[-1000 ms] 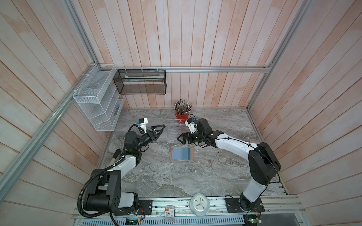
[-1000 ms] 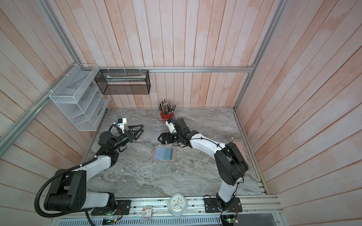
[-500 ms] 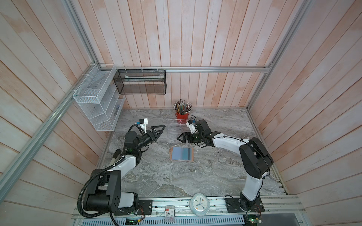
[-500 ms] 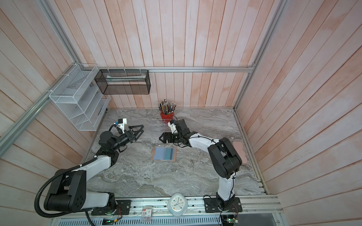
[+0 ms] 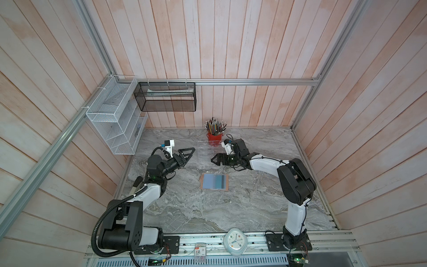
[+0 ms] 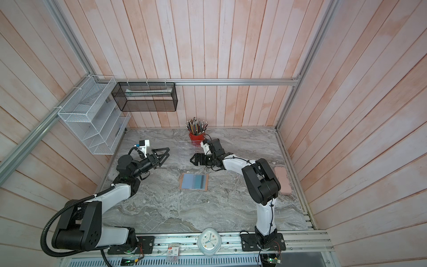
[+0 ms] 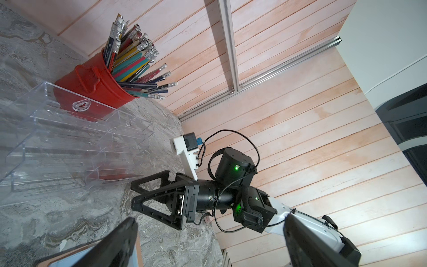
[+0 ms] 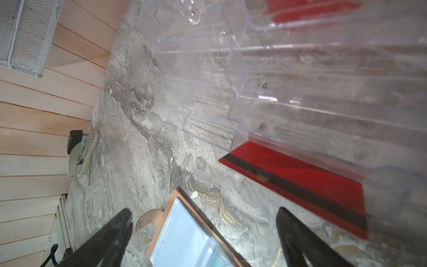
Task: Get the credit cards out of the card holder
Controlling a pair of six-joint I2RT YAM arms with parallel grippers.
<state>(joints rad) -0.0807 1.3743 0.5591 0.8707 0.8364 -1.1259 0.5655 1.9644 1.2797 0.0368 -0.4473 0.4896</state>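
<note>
Only the right arm's (image 5: 295,182) elbow has folded inward (left arm (image 5: 150,191) unmoved); right tool (image 5: 213,160) and left tool (image 5: 192,153) gape empty, the red card (image 8: 300,185) lies just beside the acrylic rack (image 8: 300,81), and the card holder (image 5: 214,182), open at the desk's (image 5: 231,208) middle, likely holds more.

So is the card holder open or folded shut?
Open. In both top views the card holder lies spread flat, its pale blue-grey plastic sleeves facing up inside the tan border.

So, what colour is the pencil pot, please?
Red pencil pot, clearest in the left wrist view.

Card holder (image 5: 214,182) matt leather-like, rack (image 7: 69,138) glossy clear plastic.
</note>
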